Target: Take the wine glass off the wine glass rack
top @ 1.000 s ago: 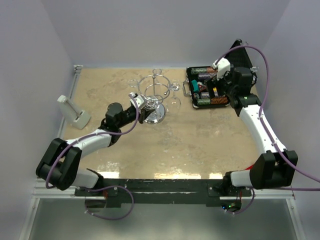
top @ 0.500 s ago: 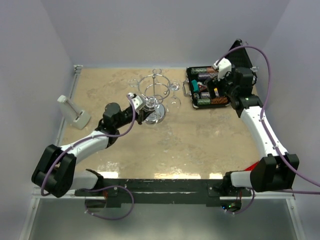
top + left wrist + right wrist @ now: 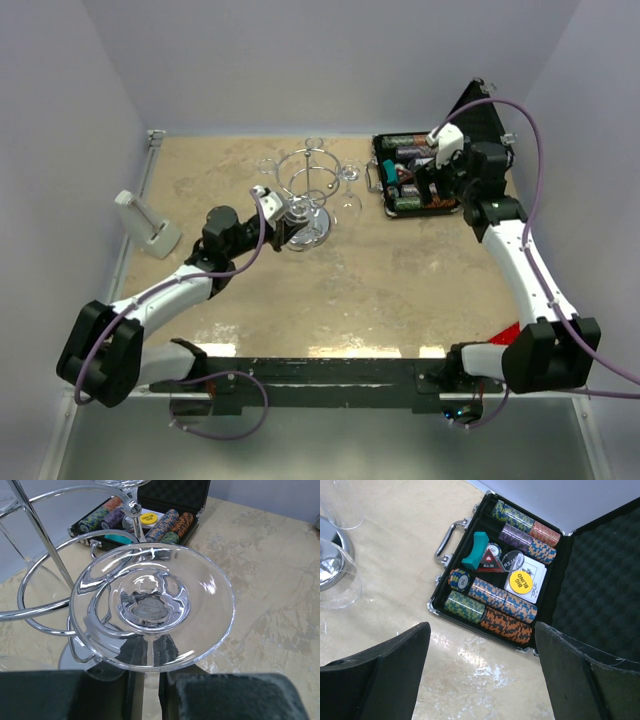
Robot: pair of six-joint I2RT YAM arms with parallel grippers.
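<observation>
The chrome wine glass rack (image 3: 312, 182) stands at the table's back middle, with clear glasses hanging from it. My left gripper (image 3: 281, 222) is at its near left side, shut on the stem of a wine glass (image 3: 152, 605). In the left wrist view the glass's round foot faces the camera, and the stem runs down between my fingers (image 3: 172, 660). The rack's wire rings (image 3: 45, 555) are right behind the foot; I cannot tell whether they touch. My right gripper (image 3: 428, 182) is open and empty over the chip case.
An open black case (image 3: 600, 595) of poker chips lies at the back right (image 3: 480, 110). Another hanging glass (image 3: 348, 203) is on the rack's right side, and shows at the left of the right wrist view (image 3: 337, 580). A white holder (image 3: 148, 228) sits at the left edge.
My left arm has swung left and stretched out, while its gripper stays at the rack, shut on the glass stem. My right gripper has barely moved.
</observation>
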